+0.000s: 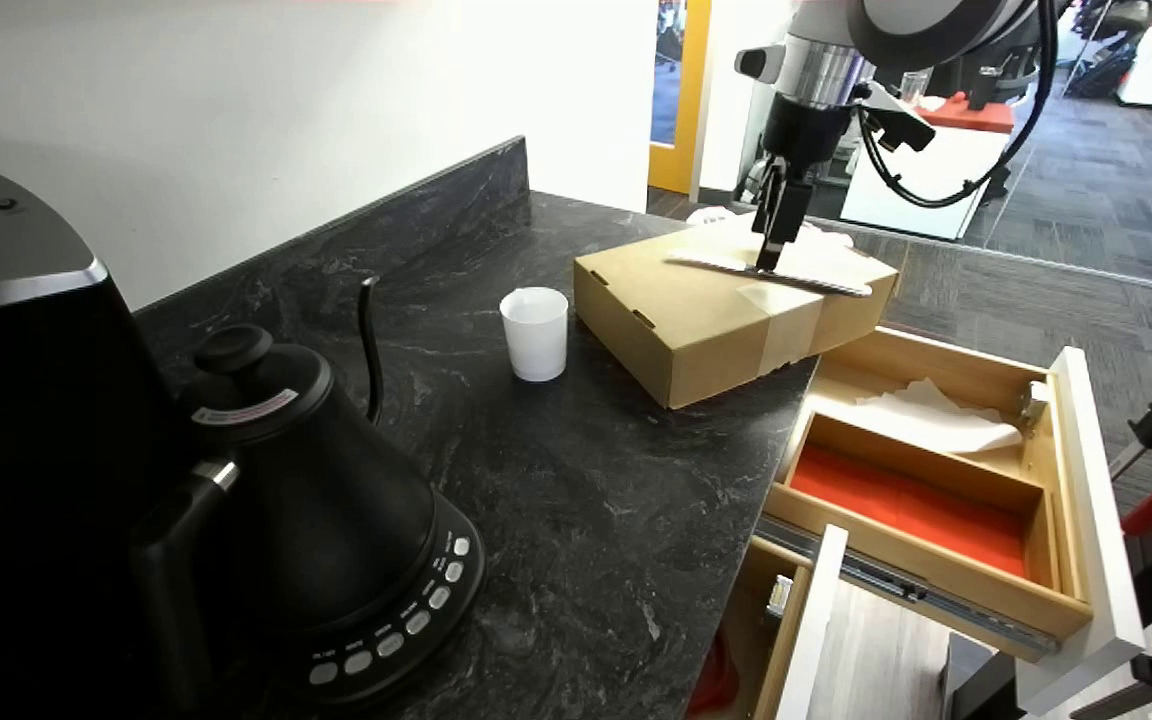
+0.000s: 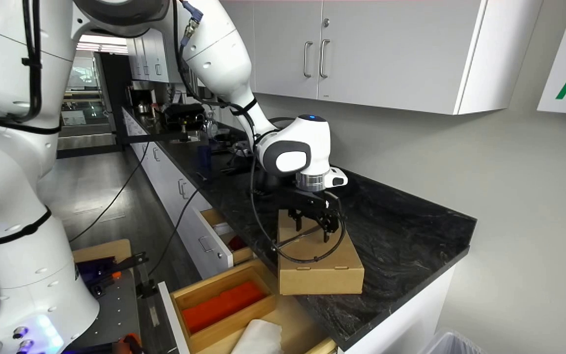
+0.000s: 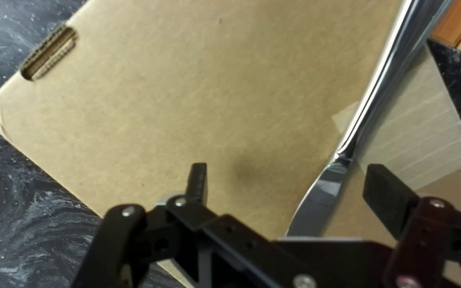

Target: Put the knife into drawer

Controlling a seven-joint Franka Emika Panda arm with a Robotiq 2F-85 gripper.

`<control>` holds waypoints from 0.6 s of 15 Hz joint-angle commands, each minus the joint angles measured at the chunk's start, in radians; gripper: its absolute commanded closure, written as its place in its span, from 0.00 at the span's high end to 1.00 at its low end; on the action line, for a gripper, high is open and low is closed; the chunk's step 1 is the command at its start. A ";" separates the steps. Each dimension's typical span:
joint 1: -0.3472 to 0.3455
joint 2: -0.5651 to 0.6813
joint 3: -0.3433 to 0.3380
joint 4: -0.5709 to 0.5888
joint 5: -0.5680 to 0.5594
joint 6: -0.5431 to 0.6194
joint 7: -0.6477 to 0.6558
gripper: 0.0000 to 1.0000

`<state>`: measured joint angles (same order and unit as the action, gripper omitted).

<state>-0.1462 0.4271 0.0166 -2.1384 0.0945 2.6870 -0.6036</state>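
Knife (image 3: 365,116) laid on box (image 3: 214,100) (used as stand, presumably for easier grasping), handle toward one o'clock in wrist view; straddled by wide-spread claw (image 3: 288,178), nothing held.

The knife (image 3: 384,78) is silver, box (image 3: 214,100) brown, countertop (image 1: 586,520) marbled black.

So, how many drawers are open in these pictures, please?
2: the red-lined drawer, pulled out near the cardboard box, and a second drawer, open farther along the counter from that box. Others may be hidden from these views.
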 commanded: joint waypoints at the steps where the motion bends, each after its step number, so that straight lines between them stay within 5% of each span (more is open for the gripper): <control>1: -0.017 0.010 0.002 0.043 -0.029 -0.058 0.069 1.00; 9: -0.015 -0.044 0.008 0.002 -0.027 -0.123 0.098 1.00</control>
<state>-0.1479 0.4287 0.0146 -2.1026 0.0900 2.6018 -0.5450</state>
